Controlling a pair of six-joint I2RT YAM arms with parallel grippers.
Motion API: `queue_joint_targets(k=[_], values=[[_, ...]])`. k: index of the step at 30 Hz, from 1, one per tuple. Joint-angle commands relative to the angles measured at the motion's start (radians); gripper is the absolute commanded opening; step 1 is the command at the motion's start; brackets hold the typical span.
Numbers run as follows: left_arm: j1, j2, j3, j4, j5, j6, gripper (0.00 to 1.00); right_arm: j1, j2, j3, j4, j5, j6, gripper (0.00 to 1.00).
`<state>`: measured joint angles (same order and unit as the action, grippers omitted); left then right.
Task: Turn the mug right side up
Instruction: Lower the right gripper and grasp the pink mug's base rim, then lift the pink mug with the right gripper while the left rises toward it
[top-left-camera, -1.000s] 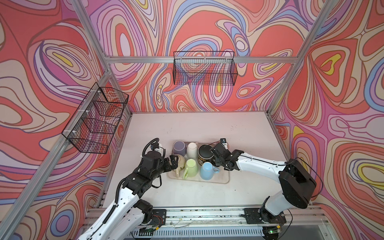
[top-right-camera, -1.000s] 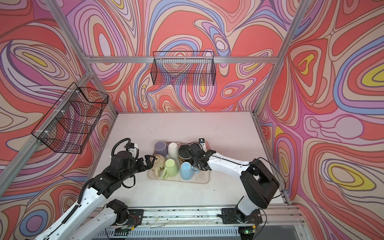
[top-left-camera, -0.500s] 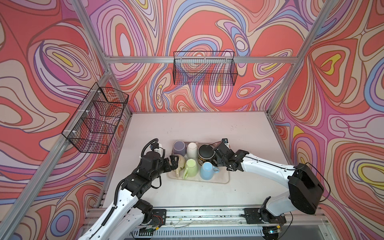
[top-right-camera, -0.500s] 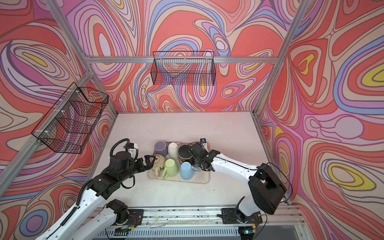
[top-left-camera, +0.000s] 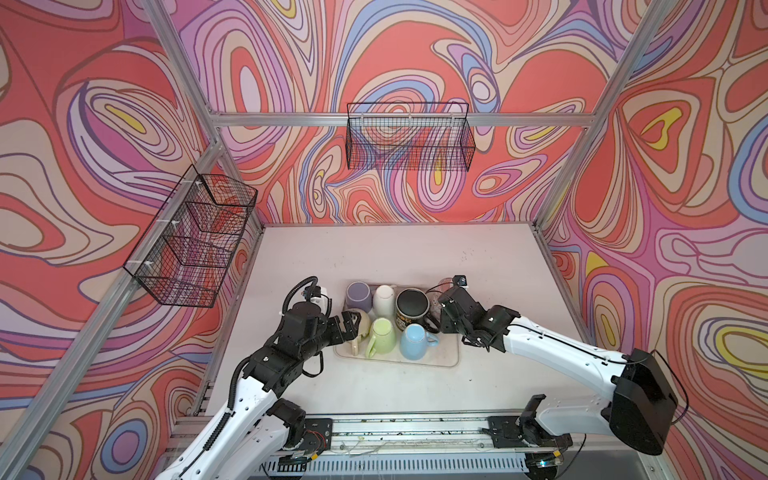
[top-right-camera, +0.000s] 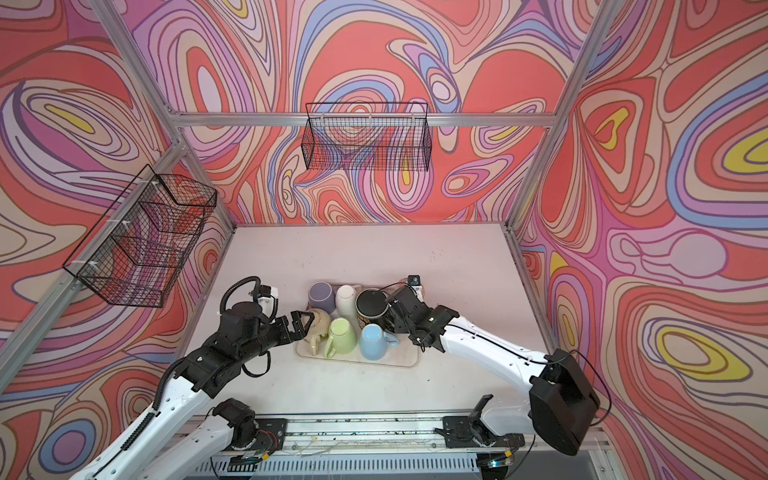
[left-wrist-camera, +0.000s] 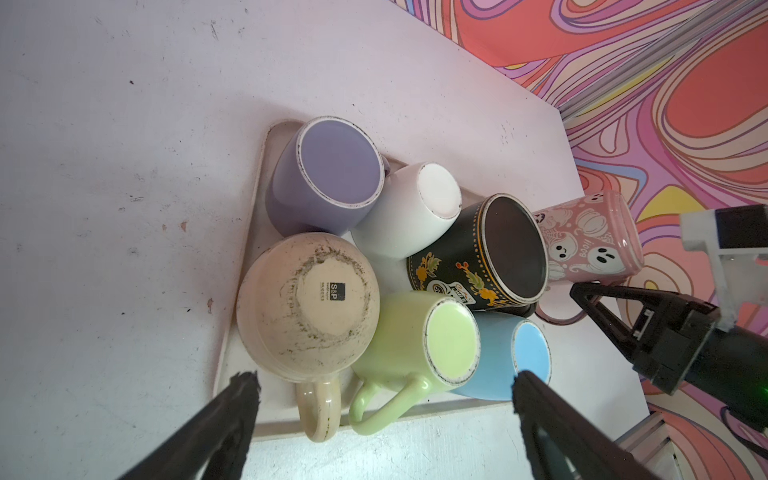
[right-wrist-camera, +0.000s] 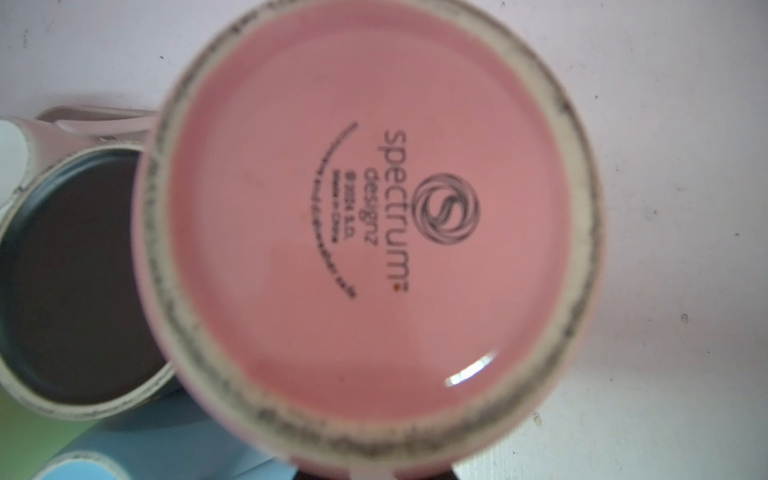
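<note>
A pink mug (left-wrist-camera: 590, 245) printed with ghosts and pumpkins is held tilted above the tray's far right corner, beside the black mug (top-left-camera: 412, 307). Its pink base (right-wrist-camera: 370, 216) fills the right wrist view. My right gripper (top-left-camera: 440, 309) is shut on the mug's handle (left-wrist-camera: 555, 319); in both top views the gripper (top-right-camera: 392, 311) hides most of the mug. My left gripper (top-left-camera: 353, 328) hangs open at the tray's left end, over the beige mug (left-wrist-camera: 307, 303), holding nothing.
On the beige tray (top-left-camera: 451, 359), several other mugs sit bottom up: purple (top-left-camera: 358, 294), white (top-left-camera: 384, 297), green (top-left-camera: 382, 336), blue (top-left-camera: 413, 340). Wire baskets hang on the left wall (top-left-camera: 195, 241) and the back wall (top-left-camera: 409, 137).
My right arm's elbow has swung out to the right, while its gripper has stayed at the pink mug. The left arm has hardly moved.
</note>
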<state>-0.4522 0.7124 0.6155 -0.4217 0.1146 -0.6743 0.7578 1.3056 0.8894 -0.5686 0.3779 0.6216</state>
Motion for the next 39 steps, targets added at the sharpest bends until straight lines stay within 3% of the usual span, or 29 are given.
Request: queue_joint_targets(k=[1, 18, 24, 34, 39], values=[[-0.006, 0.011, 0.027, 0.019, 0.013, -0.005, 0.98, -0.003, -0.056, 0.013, 0.086, 0.026, -0.003, 0.00], [-0.007, 0.077, 0.062, 0.090, 0.082, 0.006, 0.97, -0.008, -0.177, 0.076, 0.126, -0.069, -0.027, 0.00], [-0.007, 0.101, 0.059, 0.152, 0.141, 0.000, 0.97, -0.070, -0.209, 0.069, 0.248, -0.221, -0.022, 0.00], [-0.006, 0.150, 0.035, 0.423, 0.304, -0.054, 0.96, -0.183, -0.192, 0.087, 0.405, -0.454, 0.010, 0.00], [-0.005, 0.205, 0.036, 0.589, 0.409, -0.102, 0.87, -0.235, -0.173, 0.103, 0.488, -0.568, 0.036, 0.00]])
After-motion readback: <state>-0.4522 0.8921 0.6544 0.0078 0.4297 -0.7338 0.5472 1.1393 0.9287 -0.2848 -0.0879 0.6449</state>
